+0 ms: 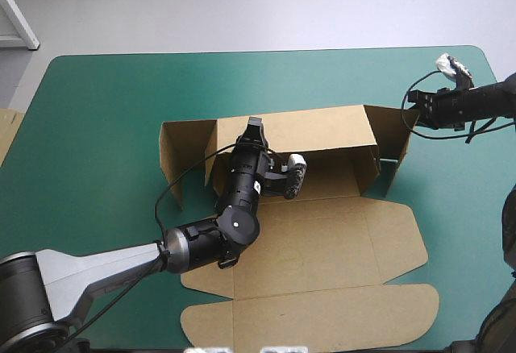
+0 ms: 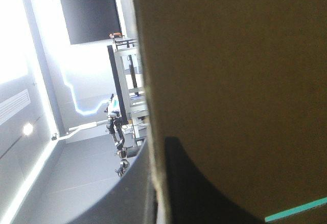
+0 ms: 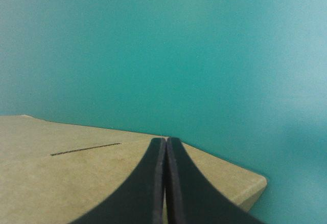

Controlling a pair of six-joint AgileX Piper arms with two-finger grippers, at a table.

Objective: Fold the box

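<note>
**Left gripper** (image 1: pixel 255 124): its black fingers (image 2: pixel 204 193) pinch the top edge of the raised far wall (image 1: pixel 322 131) of the box (image 1: pixel 314 244). In the left wrist view the brown board runs edge-on between them.

**Right gripper** (image 1: pixel 409 114): the fingers are pressed together into one point with nothing between them, and the gripper is poised at the upper edge of the right end flap (image 1: pixel 397 150). In the right wrist view the tip lies over the flap's face; I cannot tell whether it touches.

**Box:** it sits mid-table on the teal-green cover (image 1: pixel 97 127), part-formed. The far wall is upright, the right end flap and the left end flap (image 1: pixel 181 159) stand at its ends, and the rest of the sheet, lid panel (image 1: pixel 322 317) included, lies flat toward the near edge. An edge of more board (image 1: pixel 6 131) shows at the table's left edge.

**Step in hand**, as I read it: folding in the right end flap.

**Next move**, in my judgement: I steady the wall with the left gripper and nudge the right end flap inward along its crease. I go slowly, since a closed tip can slide off bare board.
</note>
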